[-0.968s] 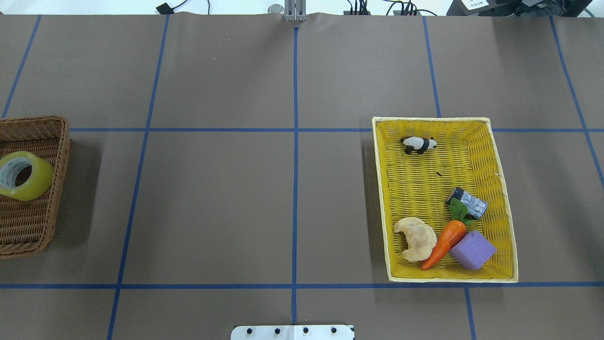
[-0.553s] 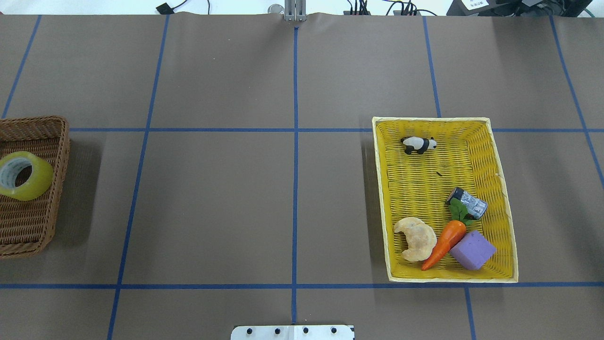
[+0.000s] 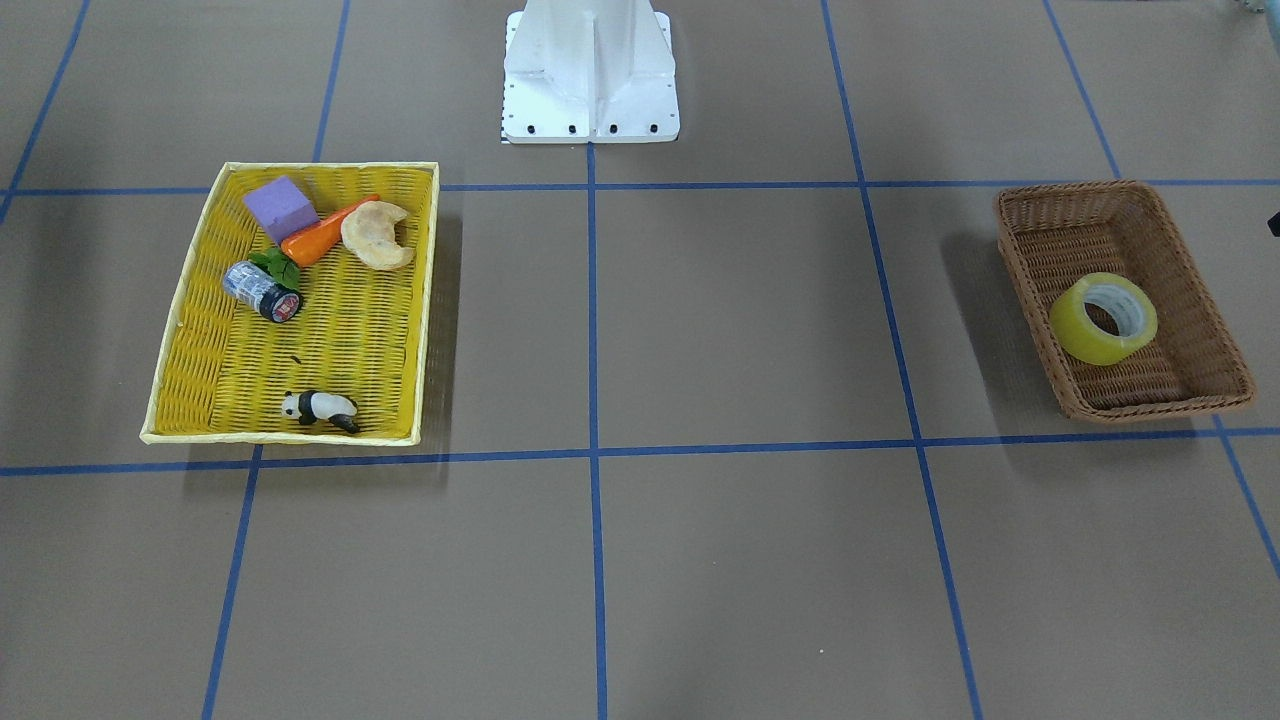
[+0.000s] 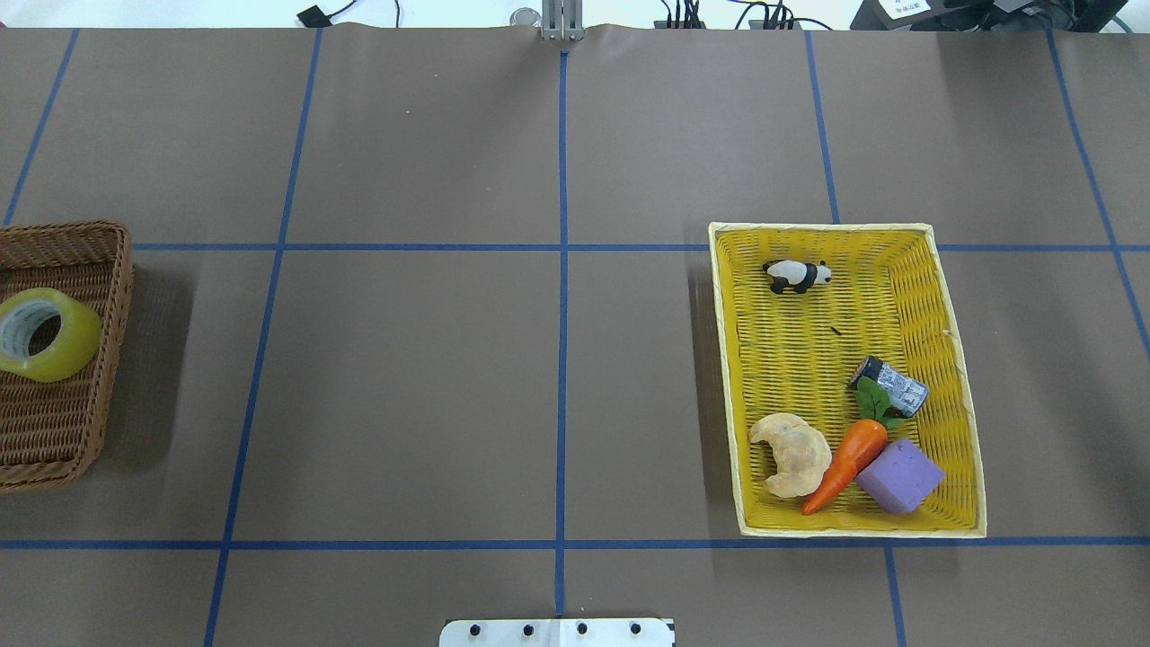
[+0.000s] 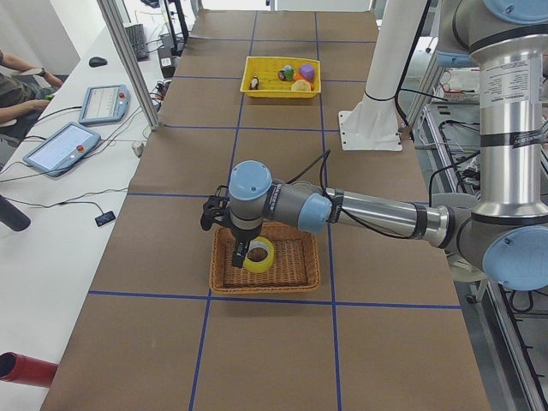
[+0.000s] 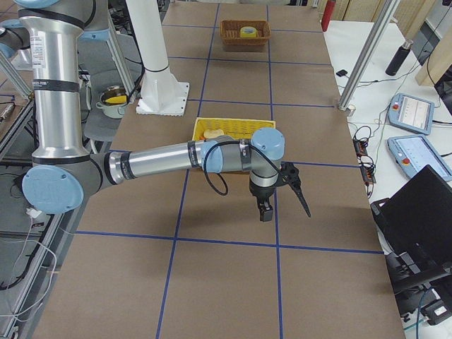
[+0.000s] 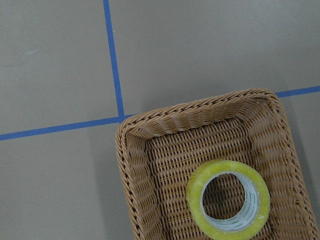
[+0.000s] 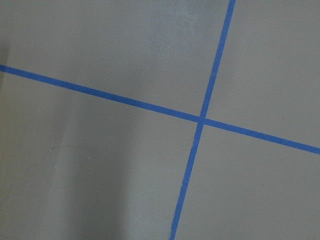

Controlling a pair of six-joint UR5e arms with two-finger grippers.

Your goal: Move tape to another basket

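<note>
The yellow tape roll [image 4: 79, 346] lies tilted inside the brown wicker basket [image 4: 117, 296] at the table's far left. It also shows in the front view [image 3: 1075, 330], in the basket [image 3: 1020, 270], and in the left wrist view [image 7: 200, 205], in the basket [image 7: 195, 117]. In the left side view my left gripper [image 5: 235, 250] hangs over the basket [image 5: 257, 287], beside the tape [image 5: 265, 257]. I cannot tell if it is open or shut. My right gripper [image 6: 282, 194] hovers over bare table in the right side view. I cannot tell its state either.
A shallow yellow woven tray [image 4: 728, 377] on the right holds a panda figure [image 4: 796, 275], a small grey can [image 4: 891, 385], a carrot [image 4: 849, 458], a croissant [image 4: 792, 454] and a purple block [image 4: 900, 476]. The robot's base plate [image 4: 557, 633] is at the near edge.
The tape and the brown basket have not moved. Nothing has moved.
</note>
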